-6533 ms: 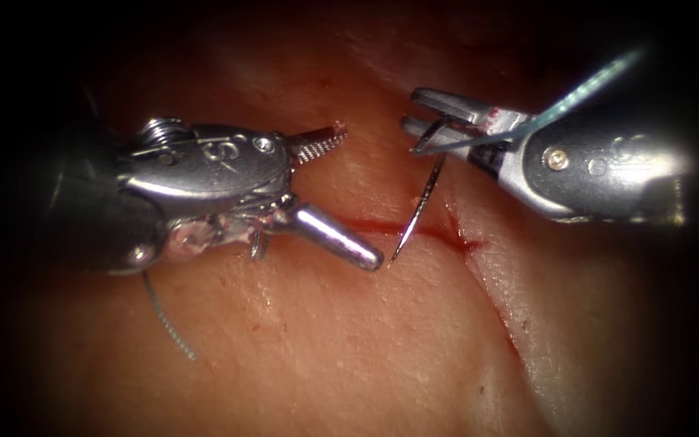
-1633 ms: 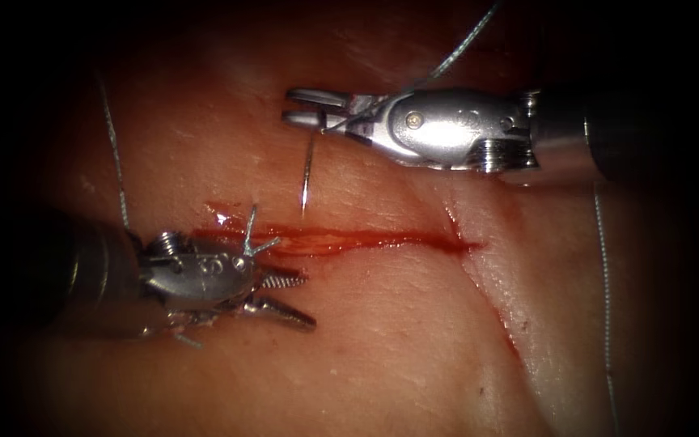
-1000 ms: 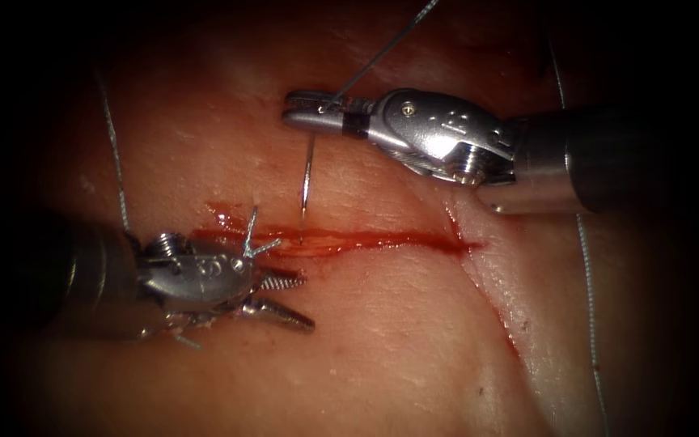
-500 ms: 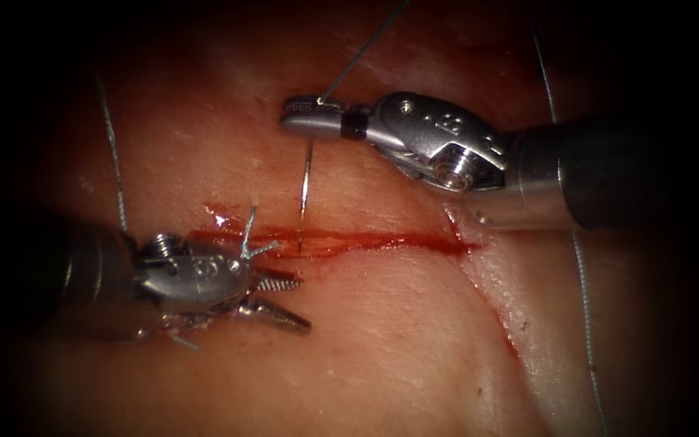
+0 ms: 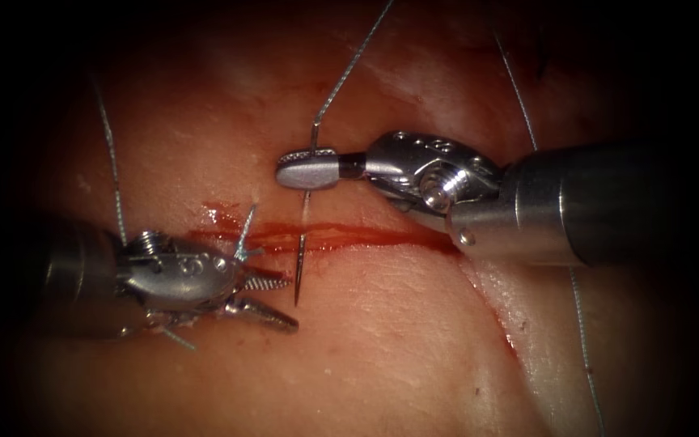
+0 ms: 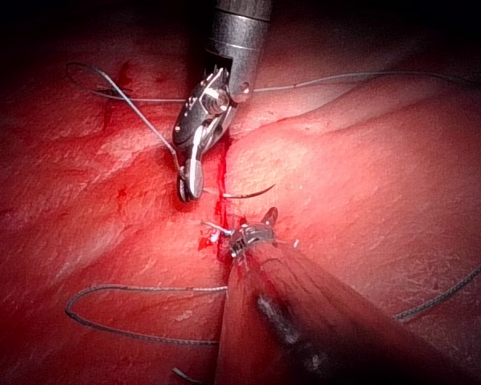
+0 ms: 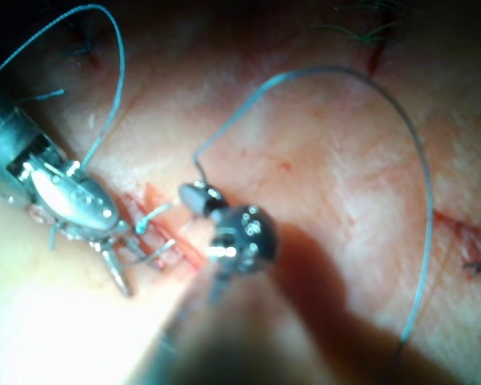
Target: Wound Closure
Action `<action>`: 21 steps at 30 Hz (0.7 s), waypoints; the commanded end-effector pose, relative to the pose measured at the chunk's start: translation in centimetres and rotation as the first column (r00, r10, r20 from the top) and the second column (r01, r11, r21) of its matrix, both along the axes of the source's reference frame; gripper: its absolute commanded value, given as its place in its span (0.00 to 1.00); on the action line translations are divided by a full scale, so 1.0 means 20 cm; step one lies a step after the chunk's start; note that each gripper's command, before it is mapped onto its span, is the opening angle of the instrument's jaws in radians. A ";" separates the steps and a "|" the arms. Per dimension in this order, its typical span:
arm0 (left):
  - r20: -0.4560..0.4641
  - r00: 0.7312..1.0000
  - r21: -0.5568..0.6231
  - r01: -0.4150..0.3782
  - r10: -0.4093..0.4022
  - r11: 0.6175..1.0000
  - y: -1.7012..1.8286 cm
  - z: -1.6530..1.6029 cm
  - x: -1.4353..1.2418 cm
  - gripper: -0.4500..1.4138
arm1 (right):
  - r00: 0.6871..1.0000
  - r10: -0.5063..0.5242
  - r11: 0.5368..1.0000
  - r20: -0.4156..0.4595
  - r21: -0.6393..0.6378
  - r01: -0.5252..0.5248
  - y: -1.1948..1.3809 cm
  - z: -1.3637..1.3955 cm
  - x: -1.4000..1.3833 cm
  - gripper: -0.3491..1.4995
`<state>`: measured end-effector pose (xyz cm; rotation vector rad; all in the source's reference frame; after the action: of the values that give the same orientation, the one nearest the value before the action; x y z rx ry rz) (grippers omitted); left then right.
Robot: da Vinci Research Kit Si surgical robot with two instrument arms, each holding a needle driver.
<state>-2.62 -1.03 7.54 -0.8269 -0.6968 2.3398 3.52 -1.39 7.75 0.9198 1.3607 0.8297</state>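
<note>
Clamps the needle point(image 5: 301, 251) near its thread end in the right tool point(image 5: 289, 171), fingers point(image 5: 317, 168) pressed flat together on the steel. Hangs the needle's body down across the left stretch of the cut point(image 5: 382, 239), point free just beyond the far lip and close by the left tool point(image 5: 291, 304); looks clear of the tissue point(image 5: 398, 340), though cannot rule out a light touch at the cut. In the left wrist view, shows the same needle point(image 6: 250, 192) as a thin bare arc above the surface.

Keeps the left tool's fingers point(image 5: 264, 311) spread and holding nothing, serrated faces showing.

Judges the needle stiff, slick, hair-thin and sharp: likely to twist in a loose grip, so best taken on the flatter body, away from point and thread end. Judges the thread point(image 5: 348, 74) light, limp and twisted in texture, trailing up from the needle's end in a long loop. Reads the tissue as soft, moist and yielding, apt to tear at the lips. Notes short stiff cut ends of thread point(image 5: 246, 226) bristling at the cut's left end, and glossy red fluid point(image 5: 349, 239) lining the cut.
</note>
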 end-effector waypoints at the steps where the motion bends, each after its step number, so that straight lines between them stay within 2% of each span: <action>1: 0.002 1.000 0.000 -0.001 0.001 1.000 -0.001 0.003 -0.002 0.32 | 1.000 -0.012 1.000 -0.008 0.005 0.012 -0.005 -0.001 0.004 0.00; 7: 0.005 1.000 -0.012 -0.011 0.011 1.000 -0.001 0.002 -0.003 0.33 | 1.000 -0.020 1.000 -0.012 0.018 0.020 -0.016 -0.006 0.004 0.00; 8: 0.005 1.000 -0.025 -0.013 0.013 1.000 -0.001 0.002 -0.003 0.33 | 1.000 0.013 1.000 0.004 0.018 -0.014 -0.016 -0.006 0.004 0.11; 10: 0.008 1.000 -0.048 -0.027 0.027 0.998 0.001 0.000 -0.004 0.32 | 0.998 0.058 0.998 0.025 -0.018 -0.057 -0.015 -0.005 0.005 0.45; 13: 0.035 0.997 -0.120 -0.066 0.070 0.991 0.003 -0.006 -0.006 0.32 | 0.992 0.113 0.989 0.048 -0.102 -0.108 -0.009 -0.002 0.004 0.77; 14: 0.050 0.995 -0.148 -0.075 0.083 0.986 0.003 -0.008 -0.008 0.32 | 0.989 0.134 0.985 0.058 -0.116 -0.126 -0.007 0.000 0.003 0.84; 16: 0.076 0.992 -0.187 -0.089 0.105 0.978 0.003 -0.011 -0.009 0.32 | 0.987 0.147 0.982 0.064 -0.129 -0.138 -0.003 0.003 0.001 0.90; 21: 0.114 0.980 -0.273 -0.125 0.161 0.954 0.003 -0.017 -0.010 0.37 | 0.980 0.180 0.977 0.090 -0.132 -0.167 0.002 0.007 -0.006 0.97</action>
<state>-2.78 -0.93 7.13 -1.0983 -0.5129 2.5738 3.34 -1.34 7.84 0.6597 1.3985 0.9011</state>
